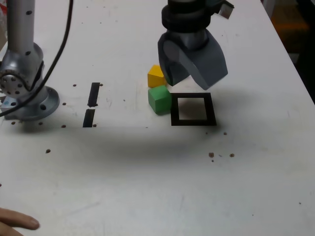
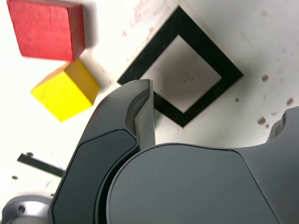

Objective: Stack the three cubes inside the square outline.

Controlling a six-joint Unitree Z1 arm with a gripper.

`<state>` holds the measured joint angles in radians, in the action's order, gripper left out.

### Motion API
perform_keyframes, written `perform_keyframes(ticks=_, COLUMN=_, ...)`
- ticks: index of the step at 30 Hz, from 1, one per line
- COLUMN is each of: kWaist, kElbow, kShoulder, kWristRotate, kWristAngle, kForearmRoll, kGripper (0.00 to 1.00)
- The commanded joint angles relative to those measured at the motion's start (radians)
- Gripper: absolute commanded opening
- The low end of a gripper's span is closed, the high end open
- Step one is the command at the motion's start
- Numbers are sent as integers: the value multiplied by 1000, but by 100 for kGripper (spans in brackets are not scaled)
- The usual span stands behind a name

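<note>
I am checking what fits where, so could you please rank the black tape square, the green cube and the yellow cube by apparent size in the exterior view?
1. Black tape square, clearly largest.
2. Green cube.
3. Yellow cube. It only looks smaller because it sits farther back and the pincer partly hides it, so I would not rank the cubes apart.

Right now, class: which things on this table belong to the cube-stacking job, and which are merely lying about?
Belongs to the job:
- red cube
- yellow cube
- green cube
- square outline
- gripper, open

Just lying about:
- two black tape strips
- fingertips at the table's edge
</note>
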<state>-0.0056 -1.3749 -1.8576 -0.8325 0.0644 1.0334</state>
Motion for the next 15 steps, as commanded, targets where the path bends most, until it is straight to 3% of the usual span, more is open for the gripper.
perform_keyframes(ticks=1, kWaist=0, kElbow=-10, kShoulder=20, kWristRotate=1, kWristAngle=-1, kForearmRoll=15, kGripper=96)
perform_keyframes(ticks=8, kWaist=20, kElbow=-21, kShoulder=38, kWristRotate=1, kWristAngle=-49, kForearmRoll=39, kGripper=96)
perform_keyframes(ticks=15, kWaist=52, kElbow=-32, kShoulder=32, kWristRotate=-1, kWristAngle=-137, kForearmRoll=45, kGripper=96)
